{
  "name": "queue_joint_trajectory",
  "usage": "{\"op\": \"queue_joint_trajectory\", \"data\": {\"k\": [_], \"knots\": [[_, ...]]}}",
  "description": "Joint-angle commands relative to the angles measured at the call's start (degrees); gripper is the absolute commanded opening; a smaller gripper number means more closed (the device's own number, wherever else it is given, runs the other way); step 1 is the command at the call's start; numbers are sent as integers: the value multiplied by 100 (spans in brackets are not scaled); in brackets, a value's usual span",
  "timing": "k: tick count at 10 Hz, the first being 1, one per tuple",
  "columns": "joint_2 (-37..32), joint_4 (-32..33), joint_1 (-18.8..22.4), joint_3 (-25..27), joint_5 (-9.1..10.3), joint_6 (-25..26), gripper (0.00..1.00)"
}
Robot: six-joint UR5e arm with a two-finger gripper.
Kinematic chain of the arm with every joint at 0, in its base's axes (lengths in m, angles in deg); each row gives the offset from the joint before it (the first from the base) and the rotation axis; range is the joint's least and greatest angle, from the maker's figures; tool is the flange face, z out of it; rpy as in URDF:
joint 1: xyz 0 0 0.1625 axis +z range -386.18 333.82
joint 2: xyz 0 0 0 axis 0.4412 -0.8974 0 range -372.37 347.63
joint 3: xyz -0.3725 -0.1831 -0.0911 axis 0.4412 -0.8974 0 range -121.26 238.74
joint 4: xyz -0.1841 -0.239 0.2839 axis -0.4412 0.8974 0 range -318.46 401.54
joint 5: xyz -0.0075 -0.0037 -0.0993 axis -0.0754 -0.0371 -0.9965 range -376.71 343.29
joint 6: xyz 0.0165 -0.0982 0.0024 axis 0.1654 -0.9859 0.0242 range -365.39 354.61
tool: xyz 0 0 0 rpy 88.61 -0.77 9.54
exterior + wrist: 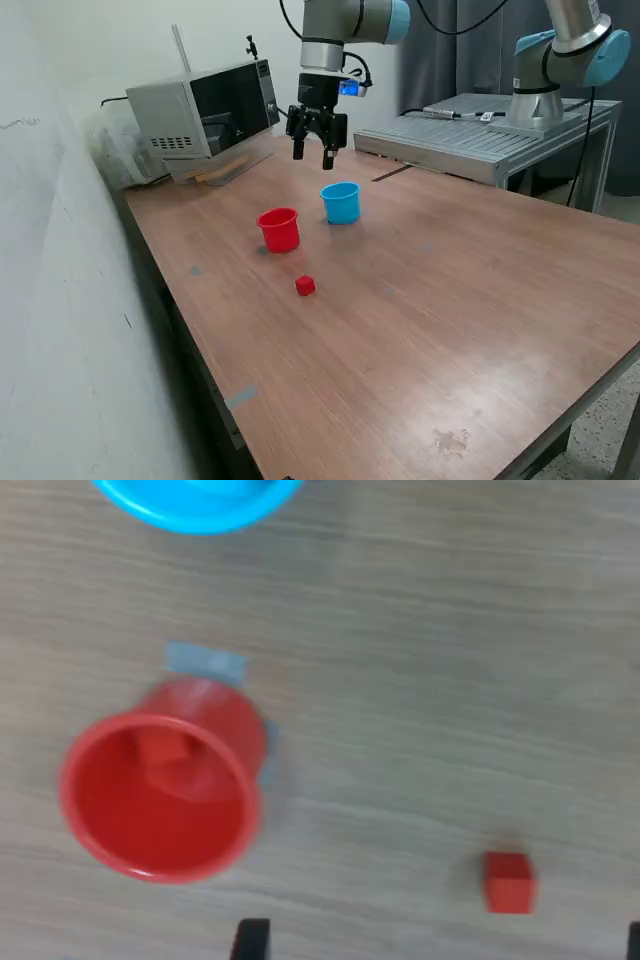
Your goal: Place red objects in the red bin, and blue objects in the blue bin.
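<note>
Spanning most of the exterior view, a brown wooden table (480,330) is seen, with a pale wall along the edge on the exterior view's left. A microwave (205,110) is set at the far corner by that wall, and a grey metal platform (480,130) carrying a second arm base (545,75) is seen past the far edge.

The robot arm (325,40) is hung above the far part of the table. Its gripper (313,152) is held in the air, above and behind the two cups, touching nothing. The fingers are seen spread apart with nothing between them; in the wrist view only two dark fingertips (250,938) are caught at the frame's border.

The blue cup (341,202) is stood upright toward the far edge of the table. What it contains cannot be told from either view. The red cup (279,229) is stood upright near it, closer to the wall-side edge, the two apart. In the wrist view a red cube (162,752) is seen lying inside the red cup. A patch of grey tape (205,662) is noted on the wood just beside that cup's base.

A second red cube (305,285) is found resting on the bare table, nearer the front edge than the red cup and clear of it.
</note>
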Motion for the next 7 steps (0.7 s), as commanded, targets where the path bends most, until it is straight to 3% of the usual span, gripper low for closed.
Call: {"op": "queue_joint_trajectory", "data": {"k": [1,4,7], "knots": [[-142,-7,447,74,63,-103,100],[374,2,956,-469,46,1,100],[1139,11,1028,-1155,-77,257,100]]}}
